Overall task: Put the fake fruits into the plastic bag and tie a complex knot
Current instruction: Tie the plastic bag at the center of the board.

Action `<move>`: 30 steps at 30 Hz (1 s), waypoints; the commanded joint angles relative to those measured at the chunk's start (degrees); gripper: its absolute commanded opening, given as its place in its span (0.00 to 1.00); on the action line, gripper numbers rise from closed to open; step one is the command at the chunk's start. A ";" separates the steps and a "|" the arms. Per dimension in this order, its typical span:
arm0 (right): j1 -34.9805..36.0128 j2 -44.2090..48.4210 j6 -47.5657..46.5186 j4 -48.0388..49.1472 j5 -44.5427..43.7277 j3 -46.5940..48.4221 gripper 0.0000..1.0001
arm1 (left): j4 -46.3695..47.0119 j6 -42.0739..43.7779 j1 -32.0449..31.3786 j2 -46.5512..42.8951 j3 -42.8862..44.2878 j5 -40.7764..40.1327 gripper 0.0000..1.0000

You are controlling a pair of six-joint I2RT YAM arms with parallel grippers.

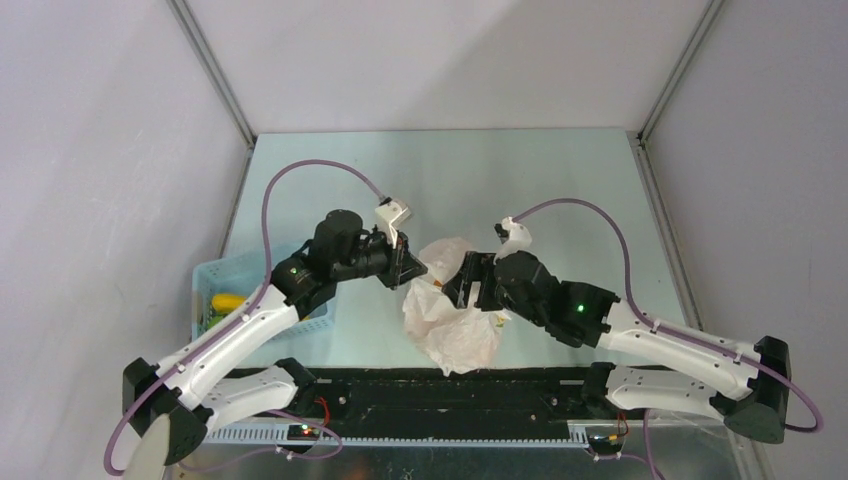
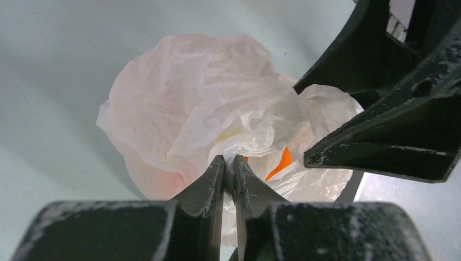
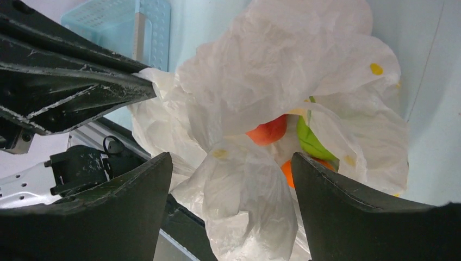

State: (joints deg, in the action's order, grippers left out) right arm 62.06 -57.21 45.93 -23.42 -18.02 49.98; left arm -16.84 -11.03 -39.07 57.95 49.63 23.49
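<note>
One plastic bag [image 1: 452,325] lies crumpled on the pale green table [image 1: 330,170], just ahead of the two arm bases; its film is white and translucent, with a few small yellow dots showing in the right wrist view; two grippers meet at its upper part; the left gripper [image 2: 229,163] reaches in from 8 o'clock and sits at the bag's 11 o'clock edge, its two fingers drawn almost together with one thin fold of the bag's film pinched between the tips; the right gripper [image 3: 231,160] comes in from 4 o'clock onto the bag's top near 12 o'clock, its two fingers spread wide either side of one hanging bunch of film, and I cannot tell whether they touch it; of the fake fruits [image 3: 269,131], the right wrist view shows through the mouth two orange patches and one green patch [image 3: 310,142], packed close together inside the bag; the left wrist view gives only one orange sliver; how many whole fruits are inside cannot be counted; one light blue slatted basket [image 1: 245,270] stands at 9 o'clock from the bag, apart from it and partly under the left arm, with one yellow fruit [image 1: 228,301] lying in it.
</note>
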 commanded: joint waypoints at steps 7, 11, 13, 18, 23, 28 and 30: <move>3.47 0.35 4.59 1.10 -2.92 -3.48 0.78 | 3.56 -4.80 -0.47 -4.26 -2.89 -7.84 0.12; 3.96 0.51 4.57 1.70 -3.38 -4.72 0.74 | 4.97 -6.90 -0.46 -5.74 -4.45 -8.82 0.12; 4.02 0.89 3.91 2.86 -3.65 -5.41 0.72 | 5.60 -8.36 -0.48 -6.27 -5.35 -8.78 0.12; 4.02 1.94 -0.35 8.00 -4.86 -6.44 0.66 | 9.03 -10.56 -0.41 -7.85 -8.75 -5.44 0.17; 3.94 2.55 -7.36 13.57 -4.76 -7.20 0.40 | 8.79 -14.76 -0.56 -10.01 -10.66 -6.92 0.61; 3.94 3.25 -10.50 18.96 -2.63 -9.98 0.10 | 9.80 -27.18 -1.18 -14.63 -13.77 -14.64 0.91; 3.94 3.82 -10.60 21.54 -1.40 -11.74 0.02 | 13.44 -32.19 -1.78 -17.05 -17.18 -17.03 0.92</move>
State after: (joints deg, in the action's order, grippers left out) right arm 65.69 -55.11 38.39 -9.45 -20.40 40.95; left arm -9.58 -31.07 -39.86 44.69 36.34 12.97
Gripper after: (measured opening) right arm 0.088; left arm 0.911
